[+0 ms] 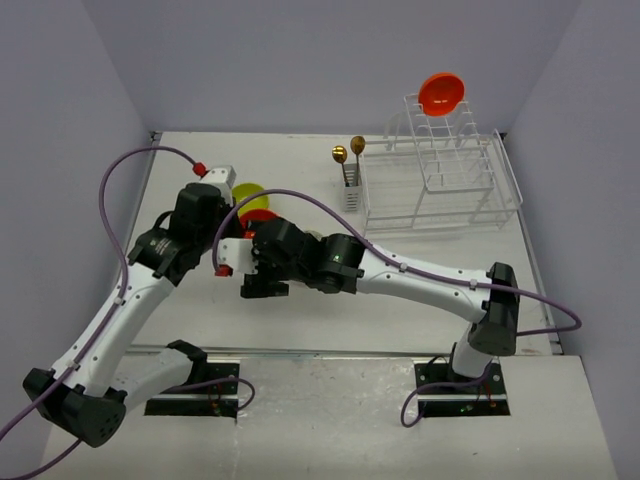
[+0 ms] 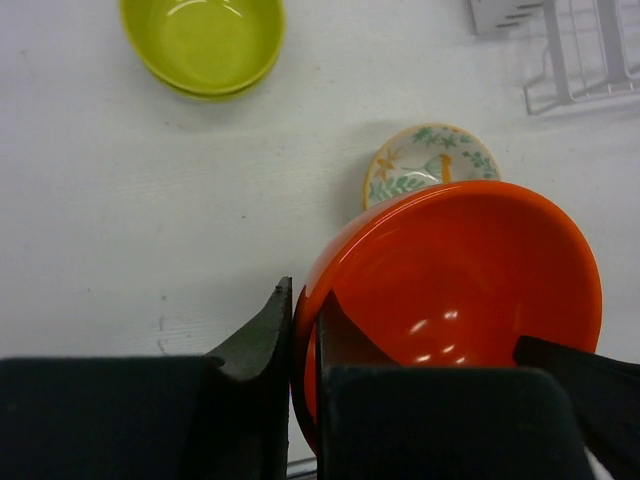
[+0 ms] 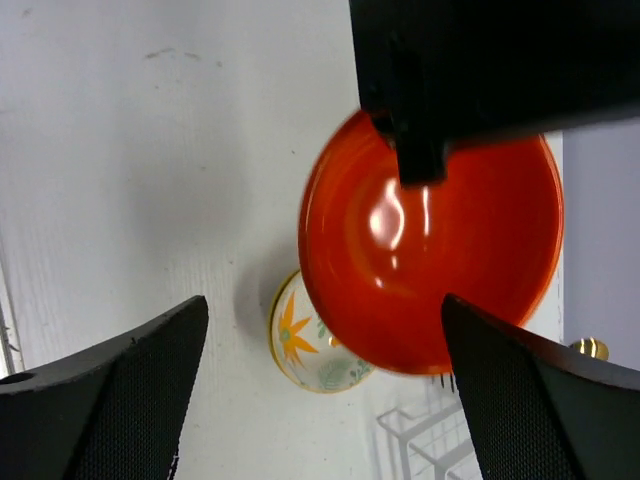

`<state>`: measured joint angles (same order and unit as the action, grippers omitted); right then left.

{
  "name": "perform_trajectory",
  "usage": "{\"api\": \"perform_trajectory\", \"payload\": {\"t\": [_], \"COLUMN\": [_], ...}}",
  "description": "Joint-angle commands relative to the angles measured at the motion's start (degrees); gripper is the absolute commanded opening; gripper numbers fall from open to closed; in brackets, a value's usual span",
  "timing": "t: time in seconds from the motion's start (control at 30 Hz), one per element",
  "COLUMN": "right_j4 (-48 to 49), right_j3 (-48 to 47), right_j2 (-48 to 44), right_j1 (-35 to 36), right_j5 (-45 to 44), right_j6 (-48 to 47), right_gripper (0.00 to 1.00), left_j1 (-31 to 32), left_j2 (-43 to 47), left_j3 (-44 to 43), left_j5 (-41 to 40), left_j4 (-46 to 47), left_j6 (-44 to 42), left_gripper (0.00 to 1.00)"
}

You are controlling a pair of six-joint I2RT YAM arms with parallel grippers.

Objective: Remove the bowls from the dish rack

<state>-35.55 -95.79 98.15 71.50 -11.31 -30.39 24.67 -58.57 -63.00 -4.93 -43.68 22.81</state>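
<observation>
**Desk:** What fills the left of the overhead frame?

**Photographer:** The left arm rises from the lower left corner over the white table (image 1: pixel 290 160). Its left gripper (image 2: pixel 303 345) is clamped on the near rim of a glossy round orange bowl (image 2: pixel 460 290). One black finger (image 2: pixel 255 345) presses the outer wall and the other sits inside. That bowl is lifted clear of the table.

**Desk:** And the other bowls nearby?

**Photographer:** A plain lime-green round bowl (image 2: pixel 205 40) sits upright on the table at the upper left of the left wrist view, well apart from the gripped bowl. A small cream bowl with a floral pattern (image 2: pixel 430 165) stands just beyond the orange one, partly hidden by its far rim.

**Desk:** The right arm?

**Photographer:** It stretches in from the lower right. The right gripper (image 3: pixel 325 310) hangs at the gripped bowl's rim with its fingers spread wide and the rim still between them. Its two black pads (image 3: pixel 120 400) fill the lower corners of the right wrist view, with the orange and floral bowls showing between them.

**Desk:** And the right of the frame?

**Photographer:** Two gold spoons (image 1: pixel 348 152) stand in a small cutlery caddy (image 1: pixel 352 192) at the left end of the white wire dish rack (image 1: pixel 440 190), at the upper right of the overhead view. A second orange bowl (image 1: pixel 441 92) is perched on edge atop the rack's raised upper tier.
</observation>
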Motion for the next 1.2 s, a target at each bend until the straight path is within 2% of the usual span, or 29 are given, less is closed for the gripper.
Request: {"api": "perform_trajectory", "payload": {"t": [0.0, 0.17, 0.27, 0.3, 0.33, 0.4, 0.5, 0.63, 0.87, 0.97, 1.0, 1.03, 1.07, 1.1, 1.13, 1.17], "right_j4": [9.26, 17.86, 22.17, 22.97, 24.9, 27.36, 33.61, 31.09, 25.45, 25.18, 25.01, 23.87, 23.51, 23.51, 22.99, 22.72], "right_j3": [5.33, 15.25, 21.31, 23.0, 24.84, 30.82, 38.21, 38.84, 34.79, 35.23, 35.14, 34.45, 34.09, 33.83, 33.04, 32.51], "right_j2": [-5.75, -16.21, -25.94, -28.6, -34.2, -39.76, -49.52, -55.43, -56.05, -56.66, -56.58, -55.36, -54.39, -53.34, -51.15, -50.0], "right_j1": [-0.66, -4.96, -9.7, -12.68, -14.36, -17.26, -20.87, -23.95, -27.38, -29.75, -31.58, -32.82, -34.14, -38.59, -42.11, -50.33], "right_j5": [-6.35, -9.16, -9.26, -8.73, -7.68, -4.09, -1.97, -1.78, -9.34, -9.09, -8.91, -9.6, -11.7, -11.28, -9.36, -0.21], "right_j6": [1.73, 9.81, 19.29, 25.23, 27.9, 33.52, 35.13, 37.77, 40.5, 42.6, 43.65, 44.79, 46.63, 47.78, 49.62, 55.03], "right_gripper": [0.99, 0.99, 0.99, 0.99, 0.99, 0.99, 0.99, 0.99, 0.99, 0.99, 0.99, 0.99, 0.99, 0.99, 0.99, 0.99], "left_j1": [-0.32, -5.14, -9.71, -11.12, -11.39, -11.48, -11.48, -11.48, -11.48, -11.48, -11.39, -11.39, -11.39, -11.31, -11.31, -11.22], "left_j2": [1.17, 1.61, 3.81, 3.98, 3.38, 2.5, 0.39, -4.88, -9.81, -8.24, -6.23, -4.73, -3.06, 1.3, 3.87, 9.21], "left_j3": [2.95, 12.96, 21.04, 22.73, 24.05, 27.75, 32.06, 34.61, 35.32, 34.09, 33.83, 33.04, 32.6, 32.07, 30.59, 29.61], "left_j5": [-10.0, -9.67, -6.24, -6.23, -7.28, -8.34, -8.78, -8.96, -7.55, -8.69, -9.3, -9.66, -9.75, -9.92, -9.75, -9.49], "left_j4": [3.68, 11.04, 17.99, 19.06, 21.16, 23.28, 28.64, 34.08, 37.09, 34.72, 33.85, 31.49, 29.99, 27.01, 25.42, 23.66], "left_j6": [4.34, 10.39, 13.65, 14.54, 16.2, 17.27, 18.5, 19.03, 19.82, 19.82, 19.47, 19.21, 19.12, 18.51, 18.07, 17.45], "left_gripper": [0.0, 0.0, 0.0, 0.0, 0.0, 0.0, 0.0, 0.0, 0.01, 0.61, 0.95, 1.0, 1.0, 1.0, 1.0, 1.0]}}
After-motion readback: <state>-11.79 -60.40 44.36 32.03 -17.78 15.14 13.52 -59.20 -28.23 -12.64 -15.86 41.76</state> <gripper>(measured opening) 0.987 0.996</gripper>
